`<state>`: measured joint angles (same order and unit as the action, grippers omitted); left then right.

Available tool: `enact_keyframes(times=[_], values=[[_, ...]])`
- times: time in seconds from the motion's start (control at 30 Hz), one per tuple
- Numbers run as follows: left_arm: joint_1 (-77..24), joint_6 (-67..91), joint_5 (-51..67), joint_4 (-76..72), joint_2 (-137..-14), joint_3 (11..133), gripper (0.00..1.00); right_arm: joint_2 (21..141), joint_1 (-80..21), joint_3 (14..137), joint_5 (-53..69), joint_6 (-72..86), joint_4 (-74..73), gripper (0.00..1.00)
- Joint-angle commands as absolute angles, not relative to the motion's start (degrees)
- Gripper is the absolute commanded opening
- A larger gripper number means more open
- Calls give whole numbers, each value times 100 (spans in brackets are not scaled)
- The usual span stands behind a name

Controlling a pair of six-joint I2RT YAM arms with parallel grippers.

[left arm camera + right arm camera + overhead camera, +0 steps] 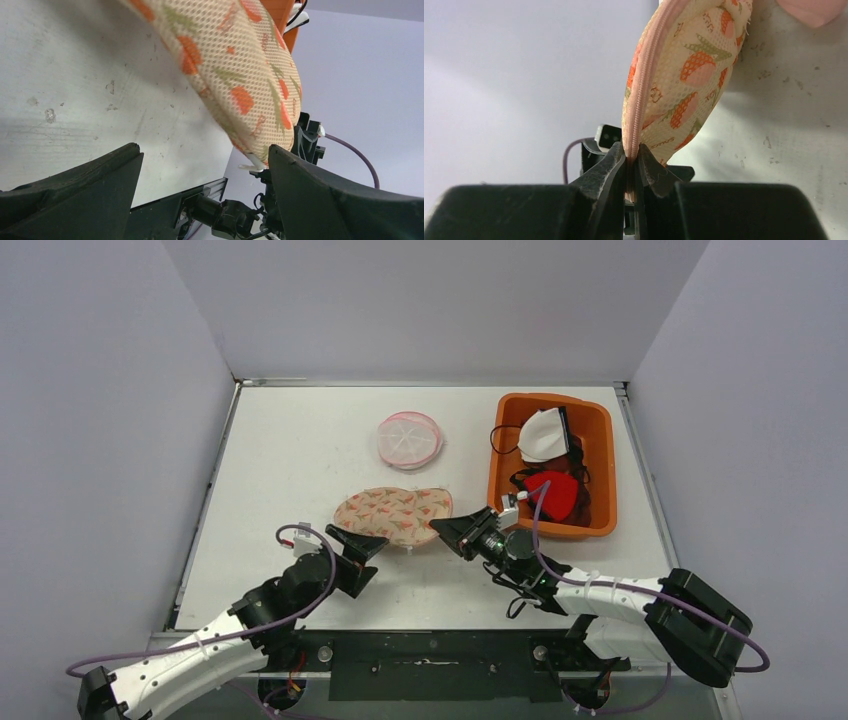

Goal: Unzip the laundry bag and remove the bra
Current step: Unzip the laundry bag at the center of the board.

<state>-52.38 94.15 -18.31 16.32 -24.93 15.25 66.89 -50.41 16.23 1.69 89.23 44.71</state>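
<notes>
Though overhead hides it, right wrist shows jaws clamping zipper (640,90).

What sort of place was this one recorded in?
Probably a lab test booth, not a home: a white table enclosed by plain grey walls, holding staged props like the laundry bag and orange bin.

I get bright, even light from above, only faint shadows on the table (300,470), and wrist close-ups slightly blurred at their near edge.
</notes>
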Motion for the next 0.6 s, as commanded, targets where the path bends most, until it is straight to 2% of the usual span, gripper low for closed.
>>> enact_keyframes(times=[0.0, 0.37, 0.43, 0.53, 0.57], values=[[-5529, 10231, -2399, 109, -2681, 1153, 96, 6614, -5114, 1423, -491, 9266, 5481, 5], [-5533, 10727, -3002, -1847, -3950, 714, 96, 7027, -5281, 1247, -495, 9137, 6447, 5], [-5441, 10748, -2945, -2118, -4229, 715, 99, 7156, -5310, 1212, -452, 9081, 6766, 5], [-5267, 10759, -2804, -2512, -4544, 685, 83, 7423, -5339, 1138, -291, 8897, 7469, 5], [-5221, 10751, -2788, -2596, -4581, 668, 80, 7512, -5343, 1124, -258, 8869, 7619, 5]])
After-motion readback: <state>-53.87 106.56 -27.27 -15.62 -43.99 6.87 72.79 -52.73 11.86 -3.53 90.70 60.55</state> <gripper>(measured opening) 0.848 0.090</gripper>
